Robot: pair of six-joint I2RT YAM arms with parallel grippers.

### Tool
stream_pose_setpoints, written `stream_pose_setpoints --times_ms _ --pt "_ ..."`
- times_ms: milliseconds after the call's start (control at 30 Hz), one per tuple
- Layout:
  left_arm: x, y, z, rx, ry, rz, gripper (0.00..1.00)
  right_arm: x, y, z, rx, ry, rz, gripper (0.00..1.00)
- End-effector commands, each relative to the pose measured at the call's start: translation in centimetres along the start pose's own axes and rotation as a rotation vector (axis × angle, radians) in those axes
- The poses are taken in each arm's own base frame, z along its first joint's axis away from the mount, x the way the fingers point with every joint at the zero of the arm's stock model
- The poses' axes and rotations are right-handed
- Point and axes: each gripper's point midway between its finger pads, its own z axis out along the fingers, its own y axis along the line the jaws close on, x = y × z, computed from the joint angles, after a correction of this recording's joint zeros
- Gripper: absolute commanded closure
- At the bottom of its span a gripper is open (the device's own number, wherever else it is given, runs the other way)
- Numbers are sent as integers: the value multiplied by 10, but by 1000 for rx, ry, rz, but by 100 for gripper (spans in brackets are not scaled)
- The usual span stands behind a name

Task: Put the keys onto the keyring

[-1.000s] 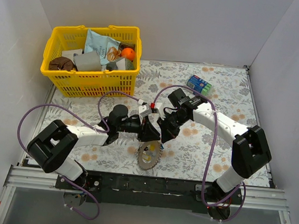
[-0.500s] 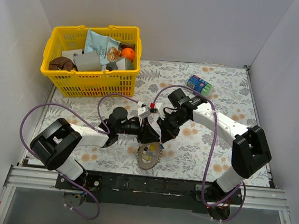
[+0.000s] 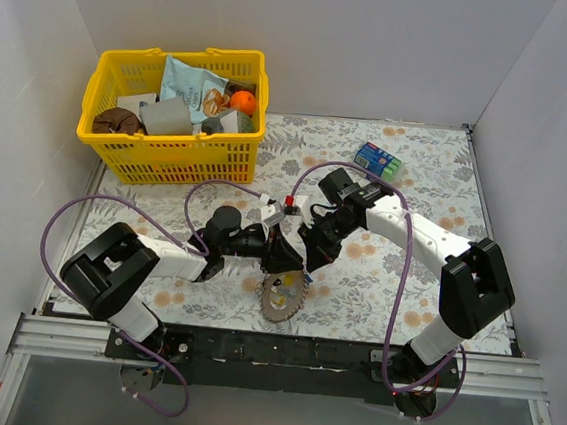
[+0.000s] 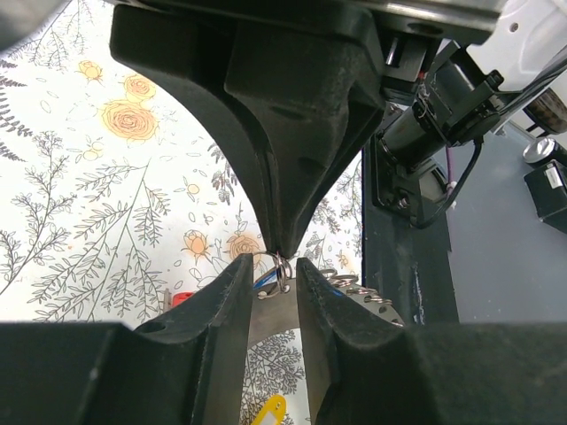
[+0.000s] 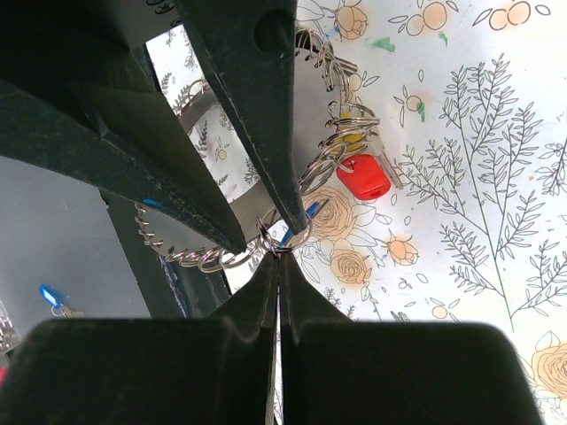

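At the table's (image 3: 437, 187) near middle, the left gripper (image 4: 275, 266) is part open at the keyring (image 5: 195, 258) while the right gripper (image 5: 276, 255), pressed together, pinches the blue key's (image 5: 306, 211) loop at its rim; the red key (image 5: 363, 176) looks hung, the blue one unfinished.

Keyring (image 5: 204, 258): bright bare metal, ridged coiled edge. Red key head (image 5: 363, 175) at its 3 o'clock: smooth glossy plastic. Table cover (image 5: 478, 133): matt floral print.

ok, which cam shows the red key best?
Right wrist: the red key shows its whole head, unblocked, beside the keyring. Left wrist catches only a red sliver low in frame. Top external is too far off to pick it out.
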Motion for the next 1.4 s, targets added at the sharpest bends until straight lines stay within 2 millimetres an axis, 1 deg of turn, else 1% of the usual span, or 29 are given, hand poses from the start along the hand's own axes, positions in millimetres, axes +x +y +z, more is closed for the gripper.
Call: stream_pose_setpoints --times_ms 0,167,267,500,567,667,767,833,933,1000,1167,1200,1233,1367 --pt "12 -2 5 11 40 -4 74 -14 10 -9 -12 -64 -55 99" --pt "15 -1 5 1 45 -3 73 -16 12 -10 -12 -71 -61 99" --pt "16 2 5 -14 46 -8 63 -16 12 -10 -14 -74 -65 99" --pt "15 2 6 -10 38 -12 66 -16 12 -10 -15 -75 -66 99" --pt "16 1 7 1 41 -20 63 -17 12 -11 -14 -78 -67 99" --pt "15 1 6 -5 29 -20 56 -16 12 -10 -15 -75 -64 99" --pt "12 1 5 -12 22 -4 54 -17 12 -10 -18 -77 -65 99" --pt "14 1 5 -13 29 1 55 -17 12 -10 -18 -77 -65 99" --pt "13 -5 4 21 25 0 55 -16 12 -9 -19 -74 -66 99" --pt "11 -11 3 43 16 12 53 -18 12 -10 -18 -80 -69 99" --pt "8 -14 -2 38 -2 50 47 -17 12 -10 -21 -78 -67 99" --pt "7 -14 -3 32 -8 55 44 -17 12 -10 -19 -79 -68 99" --pt "4 -15 -4 27 -22 65 43 -17 12 -10 -19 -79 -68 99" --pt "5 -17 -10 10 -55 72 40 -18 13 -11 -15 -84 -75 99"
